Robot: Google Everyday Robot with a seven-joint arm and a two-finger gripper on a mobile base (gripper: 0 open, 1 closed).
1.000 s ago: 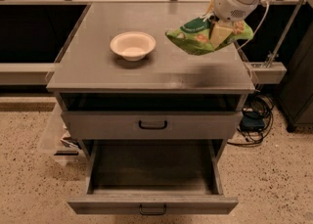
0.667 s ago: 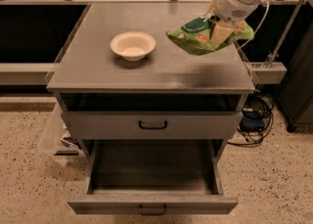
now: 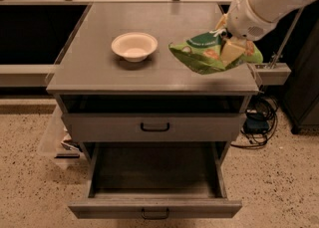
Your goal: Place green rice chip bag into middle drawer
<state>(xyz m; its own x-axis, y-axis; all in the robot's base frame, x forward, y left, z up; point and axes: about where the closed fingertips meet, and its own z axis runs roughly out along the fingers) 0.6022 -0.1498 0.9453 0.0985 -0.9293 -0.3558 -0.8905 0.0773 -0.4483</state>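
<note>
The green rice chip bag [image 3: 202, 53] hangs in the air above the right part of the cabinet top, tilted, with its left end higher. My gripper [image 3: 231, 49] is shut on the bag's right end, cream-coloured fingers [image 3: 230, 51] pinching it, below my white arm. The middle drawer is pulled out toward the front and its grey inside is bare. It lies below and to the left of the bag.
A cream round bowl [image 3: 134, 46] stands on the grey cabinet top [image 3: 99, 67] left of the bag. The drawer above [image 3: 154, 126] is shut. Black cables [image 3: 256, 120] lie on the speckled floor at right, plastic items [image 3: 57, 140] at left.
The bag and gripper have drifted slightly toward the front of the cabinet top. Drawer and bowl have not moved.
</note>
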